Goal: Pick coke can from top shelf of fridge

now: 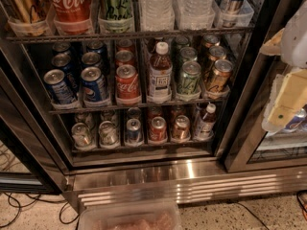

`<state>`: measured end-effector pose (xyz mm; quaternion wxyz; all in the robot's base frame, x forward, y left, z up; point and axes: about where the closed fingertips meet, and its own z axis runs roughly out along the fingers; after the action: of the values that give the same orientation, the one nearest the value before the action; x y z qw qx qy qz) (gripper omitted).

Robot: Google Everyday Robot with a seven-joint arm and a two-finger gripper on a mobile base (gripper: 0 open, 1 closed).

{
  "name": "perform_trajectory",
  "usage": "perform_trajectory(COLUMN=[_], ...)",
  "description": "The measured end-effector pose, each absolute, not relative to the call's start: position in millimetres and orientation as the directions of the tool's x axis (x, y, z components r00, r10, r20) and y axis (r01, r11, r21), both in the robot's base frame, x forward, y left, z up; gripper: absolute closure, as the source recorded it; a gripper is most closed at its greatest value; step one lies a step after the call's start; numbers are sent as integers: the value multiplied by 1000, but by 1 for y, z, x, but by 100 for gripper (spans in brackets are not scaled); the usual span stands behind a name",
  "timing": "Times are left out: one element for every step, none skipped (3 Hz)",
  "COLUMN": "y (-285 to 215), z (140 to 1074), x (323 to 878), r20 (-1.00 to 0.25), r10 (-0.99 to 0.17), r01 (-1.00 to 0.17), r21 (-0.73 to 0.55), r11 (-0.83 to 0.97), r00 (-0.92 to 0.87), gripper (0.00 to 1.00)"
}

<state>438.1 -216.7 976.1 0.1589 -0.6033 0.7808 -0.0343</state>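
Observation:
The fridge [144, 169] stands open in front of me. The top shelf [192, 31] is a dark wire rack running across the top of the view. The red coke can [71, 4] stands on it in a clear tray, second from the left, between a gold can [24, 6] and a green-and-white can [115, 4]. Its lid is cut off by the frame. My gripper [274, 78] is at the right edge, in front of the door frame, far right of and lower than the coke can. Its beige fingers [288, 99] are apart and hold nothing.
Water bottles [158, 6] stand right of the green-and-white can. The middle rack holds blue Pepsi cans [93, 83], more red cans [127, 83], a bottle [159, 71] and green cans [189, 75]. A dark door post [244, 104] is beside the gripper. A clear bin [129, 217] sits on the floor.

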Motion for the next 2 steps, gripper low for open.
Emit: perform_trajectory(y=[-217, -209], z=[976, 974], x=[438, 436], r20=[-207, -87], r10=[-953, -991], r01=[-931, -930], r21=[-245, -346], r11=[269, 124], r00=[-221, -100], gripper=[0, 0])
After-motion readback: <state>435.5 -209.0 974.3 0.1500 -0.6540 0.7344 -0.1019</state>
